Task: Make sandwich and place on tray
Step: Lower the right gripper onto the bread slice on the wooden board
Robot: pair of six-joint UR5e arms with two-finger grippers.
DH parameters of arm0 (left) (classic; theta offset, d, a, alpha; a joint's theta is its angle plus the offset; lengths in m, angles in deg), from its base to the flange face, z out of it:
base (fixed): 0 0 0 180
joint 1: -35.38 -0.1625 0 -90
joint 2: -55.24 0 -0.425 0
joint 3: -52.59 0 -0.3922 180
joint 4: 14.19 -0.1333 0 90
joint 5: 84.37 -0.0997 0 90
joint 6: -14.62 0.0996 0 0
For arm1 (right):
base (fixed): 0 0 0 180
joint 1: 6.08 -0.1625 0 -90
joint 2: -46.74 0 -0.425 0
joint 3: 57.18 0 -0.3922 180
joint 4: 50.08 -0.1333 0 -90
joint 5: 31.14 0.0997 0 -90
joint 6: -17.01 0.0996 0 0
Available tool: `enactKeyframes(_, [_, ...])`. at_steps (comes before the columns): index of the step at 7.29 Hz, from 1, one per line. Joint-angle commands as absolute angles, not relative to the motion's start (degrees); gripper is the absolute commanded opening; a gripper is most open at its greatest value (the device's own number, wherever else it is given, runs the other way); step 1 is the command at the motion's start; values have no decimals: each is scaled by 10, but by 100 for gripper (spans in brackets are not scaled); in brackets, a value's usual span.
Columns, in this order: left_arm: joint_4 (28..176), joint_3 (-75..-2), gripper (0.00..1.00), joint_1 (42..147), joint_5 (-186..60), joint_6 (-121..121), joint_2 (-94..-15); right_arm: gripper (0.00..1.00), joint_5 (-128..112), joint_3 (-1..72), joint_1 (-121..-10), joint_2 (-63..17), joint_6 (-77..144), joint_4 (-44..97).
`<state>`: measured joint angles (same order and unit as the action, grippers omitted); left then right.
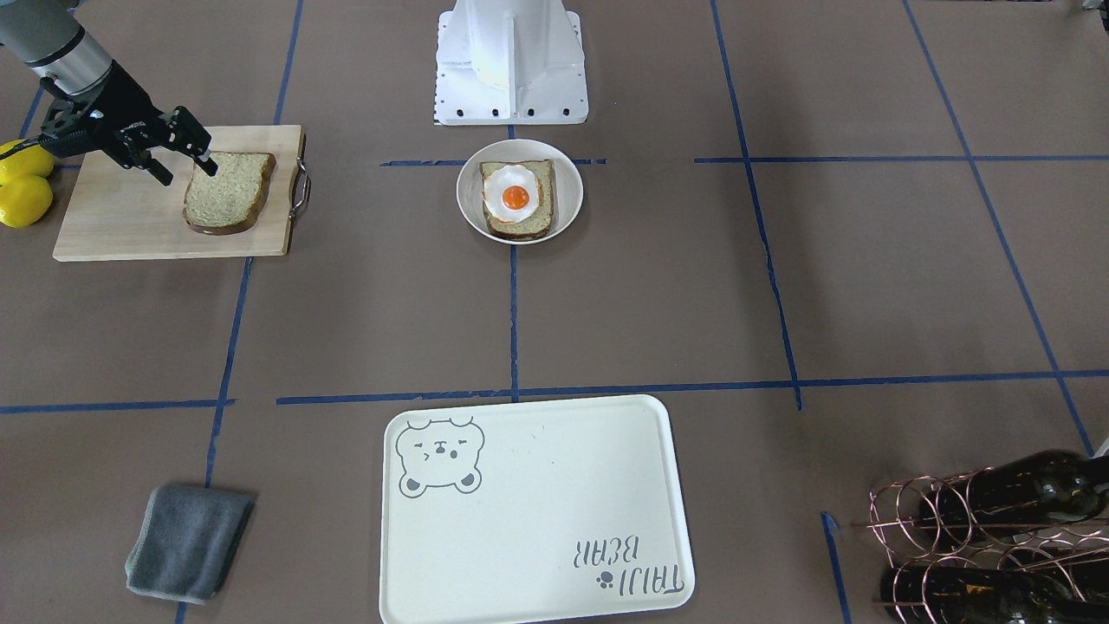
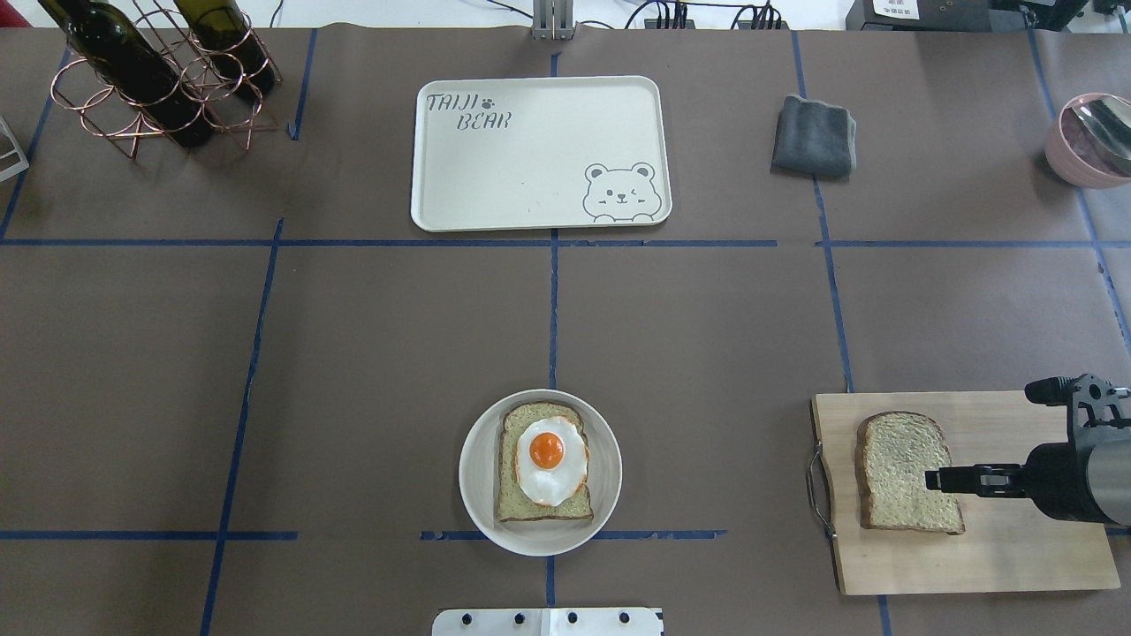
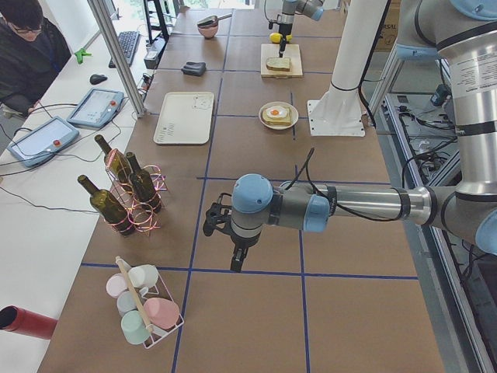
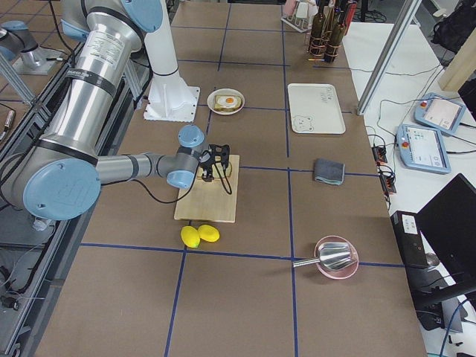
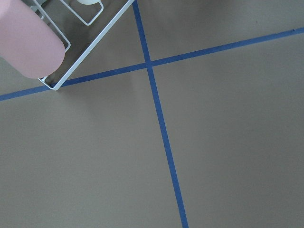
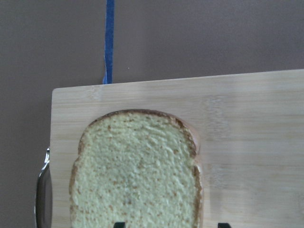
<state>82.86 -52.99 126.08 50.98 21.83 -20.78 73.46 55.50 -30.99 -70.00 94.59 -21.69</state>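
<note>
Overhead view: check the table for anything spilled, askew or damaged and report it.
Nothing stands out. The egg lies centred on its bread slice in the plate, the second slice lies flat on the cutting board, and the tray sits square to the tape lines. No spills or damage show.

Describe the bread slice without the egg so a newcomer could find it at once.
Find the wooden cutting board with the metal handle, on the robot's right side. The bread slice lying flat on it is the one. It is bare, whereas the other slice sits in the round white plate under a fried egg.
</note>
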Motion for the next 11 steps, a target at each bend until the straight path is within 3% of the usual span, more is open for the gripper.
enactKeyframes(1, [829,-531,100,1261,510,218,-208,70,734,552,-289,-710,947,-217])
enactKeyframes(4, [831,-531,100,1261,510,218,-208,67,733,550,-279,-710,948,-217])
enactKeyframes(6, [831,-530,100,1260,510,218,-209,49,733,550,-275,-705,948,-217])
enactKeyframes(10, [831,-530,100,1261,510,218,-209,51,733,547,-275,-708,947,-217])
enactKeyframes(11, [831,-531,100,1261,510,218,-209,37,732,544,-275,-709,947,-217])
